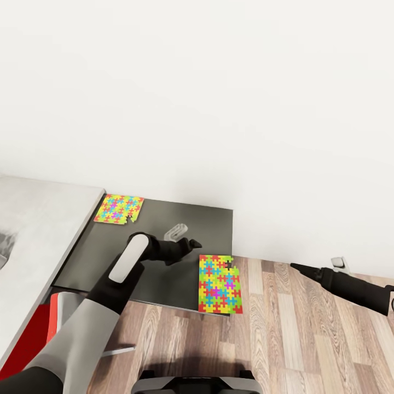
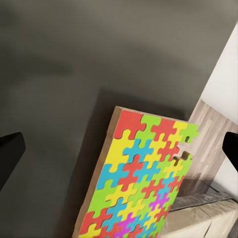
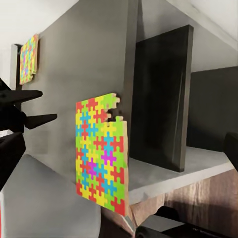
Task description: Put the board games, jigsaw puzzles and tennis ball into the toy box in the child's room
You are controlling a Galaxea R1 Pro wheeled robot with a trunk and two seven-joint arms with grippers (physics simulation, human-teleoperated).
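Two jigsaw puzzles lie on the dark-grey lower part of the table [image 1: 164, 279]. One puzzle [image 1: 119, 209] is at the back left corner. The other puzzle [image 1: 220, 284] sits at the front right corner and overhangs the edge; it also shows in the wrist views [image 2: 139, 178] [image 3: 101, 153]. My left gripper [image 1: 192, 245] hovers open just left of and behind this puzzle, with its fingertips [image 2: 10, 153] wide apart. My right gripper [image 1: 295, 267] is open over the floor to the puzzle's right, pointing at it. The toy box, board games, tennis ball and bed are out of view.
The pale table top [image 1: 38, 230] rises at the left. A small translucent grey object [image 1: 176, 231] is part of my left gripper's wrist. Something red [image 1: 33, 334] sits low at the left. Wood floor [image 1: 306, 339] spreads to the right, below a white wall.
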